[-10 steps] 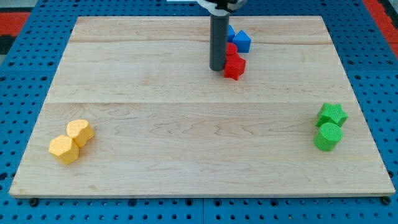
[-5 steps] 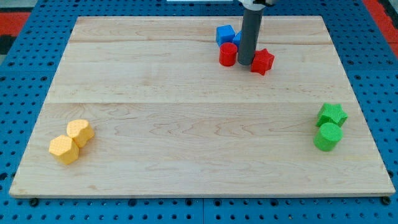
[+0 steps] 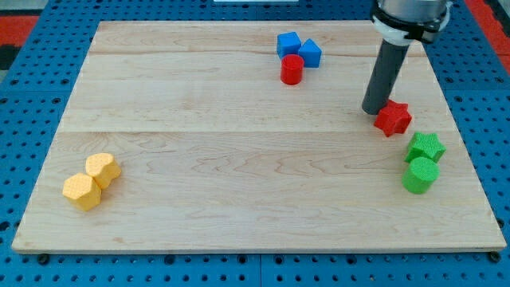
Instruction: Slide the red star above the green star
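A pale wooden board [image 3: 239, 159] lies on a blue perforated surface [image 3: 32, 96]; red shows in both top corners.

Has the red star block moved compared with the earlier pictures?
Yes. The red star block went toward the view's right and bottom, away from the red cylinder block, and now sits near the green star block.

Wooden board [image 3: 239, 159] on blue pegboard [image 3: 32, 96]. Two blue blocks [image 3: 289, 43] [image 3: 310, 53] touching near the view's top, red cylinder [image 3: 292, 69] just below. Green cylinder [image 3: 420, 174] right. Two yellow blocks [image 3: 103, 168] [image 3: 82, 191] touching, bottom left.
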### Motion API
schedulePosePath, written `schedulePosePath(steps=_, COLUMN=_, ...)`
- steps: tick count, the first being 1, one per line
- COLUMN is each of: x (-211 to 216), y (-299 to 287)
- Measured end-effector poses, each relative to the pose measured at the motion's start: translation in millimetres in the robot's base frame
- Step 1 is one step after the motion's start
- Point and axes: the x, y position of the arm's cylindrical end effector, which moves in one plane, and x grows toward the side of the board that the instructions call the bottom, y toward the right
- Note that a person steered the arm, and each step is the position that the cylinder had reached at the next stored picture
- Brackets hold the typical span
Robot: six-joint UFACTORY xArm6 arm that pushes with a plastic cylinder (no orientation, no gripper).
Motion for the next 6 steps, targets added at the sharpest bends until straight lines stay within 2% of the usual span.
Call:
schedulePosePath(steps=4, x=52, y=-4)
schedulePosePath(steps=6, x=56, y=6)
